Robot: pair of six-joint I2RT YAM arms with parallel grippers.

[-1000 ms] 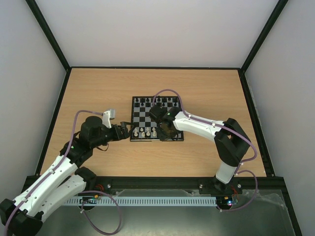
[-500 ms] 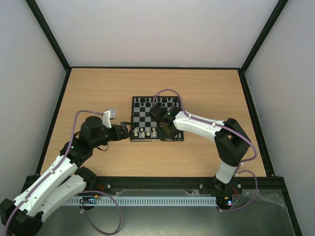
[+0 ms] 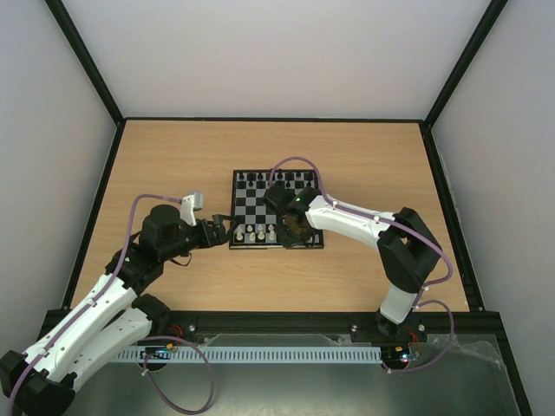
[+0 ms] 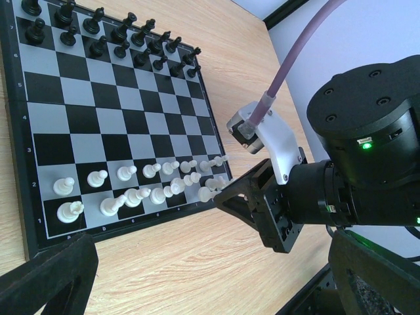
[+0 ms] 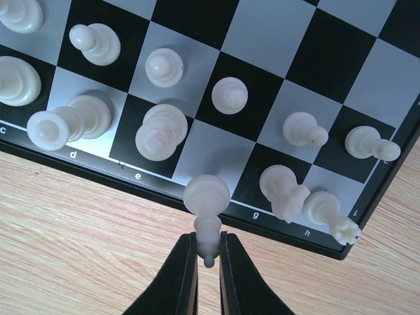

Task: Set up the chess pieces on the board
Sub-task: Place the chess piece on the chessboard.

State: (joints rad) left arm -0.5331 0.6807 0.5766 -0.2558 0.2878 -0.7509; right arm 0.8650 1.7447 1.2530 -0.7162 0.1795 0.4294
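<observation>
Right gripper (image 5: 209, 244) pinched tight on one cream piece (image 5: 207, 194) at the board's (image 3: 251, 208) near edge. Other chess pieces (image 4: 131, 190) line its near rows. Left gripper (image 3: 219, 232) spread wide, just off the near-left corner.

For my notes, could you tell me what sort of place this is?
Probably a lab robot cell: wooden table walled by plain white panels, left arm and right arm bolted at its edge.

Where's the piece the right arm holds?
Right wrist view, bottom: white piece pinched in the right gripper over the board's edge, between letters e and g.
</observation>
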